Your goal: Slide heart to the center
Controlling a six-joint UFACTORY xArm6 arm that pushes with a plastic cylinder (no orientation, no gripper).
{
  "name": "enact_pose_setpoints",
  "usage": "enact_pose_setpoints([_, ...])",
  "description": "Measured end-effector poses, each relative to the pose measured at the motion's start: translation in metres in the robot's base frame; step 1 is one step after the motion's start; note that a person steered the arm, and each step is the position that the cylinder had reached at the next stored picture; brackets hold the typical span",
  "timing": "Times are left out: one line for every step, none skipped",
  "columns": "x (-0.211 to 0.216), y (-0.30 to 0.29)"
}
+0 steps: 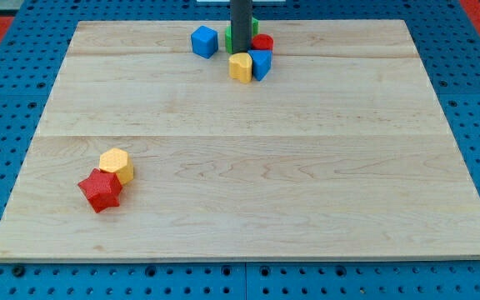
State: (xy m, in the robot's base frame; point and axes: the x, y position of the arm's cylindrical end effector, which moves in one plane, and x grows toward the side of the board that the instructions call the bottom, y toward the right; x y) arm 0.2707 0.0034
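My tip [240, 52] is at the view's top centre, in a tight cluster of blocks. A yellow heart-shaped block [240, 67] lies just below the tip, touching or nearly touching it. A blue block [262, 63] sits against the yellow block's right side. A red cylinder [263, 42] is just right of the rod. A green block [252, 26] is mostly hidden behind the rod. A blue cube [204, 41] stands a little to the left of the rod.
A yellow hexagonal block [117, 164] and a red star-shaped block [100, 190] touch each other at the view's lower left. The wooden board [273, 167] lies on a blue perforated table [473, 275].
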Motion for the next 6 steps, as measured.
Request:
enact_pose_setpoints([0.042,-0.009])
enact_pose_setpoints([0.087,-0.036])
enact_pose_setpoints([0.117,-0.014])
enact_pose_setpoints([0.167,0.006])
enact_pose_setpoints([0.232,0.034])
enact_pose_setpoints([0.296,0.01])
